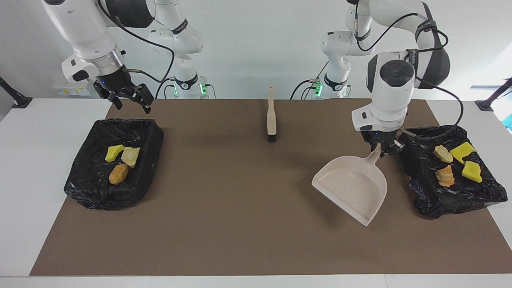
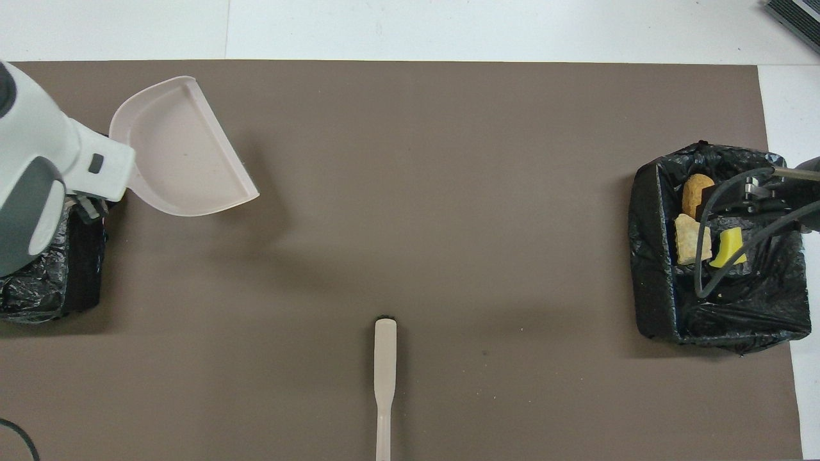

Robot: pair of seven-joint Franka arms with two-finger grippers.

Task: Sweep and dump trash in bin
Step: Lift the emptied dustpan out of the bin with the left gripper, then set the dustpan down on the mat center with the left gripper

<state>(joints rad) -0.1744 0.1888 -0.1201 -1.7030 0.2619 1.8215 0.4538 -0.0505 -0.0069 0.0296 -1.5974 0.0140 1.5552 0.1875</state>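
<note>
Brush: the brush (image 1: pixel 271 116) lies flat nearest the robots, midway between the arms, with its handle toward them. No claw is on it, so sweeping looks finished.
Right claw: the right claw (image 1: pixel 128 102) is empty, fingers apart, over the middle of the bin at the right arm's end (image 1: pixel 92 188). This arm waits.
Trash: three trash pieces (image 1: pixel 119 173) lie in that bin.
Left claw: the left claw (image 1: pixel 380 149) is clamped on the dustpan handle, over the mat.
Dustpan: the dustpan (image 1: pixel 352 192) is empty and held open side up, apparently already tipped out.
Other bin: the bin at the left arm's end (image 1: pixel 460 194), just beside the dustpan, holds four trash pieces (image 1: pixel 445 176).
Surface: a brown mat (image 1: pixel 240 224) on a white table (image 1: pixel 24 180).
Room: plain white wall.
</note>
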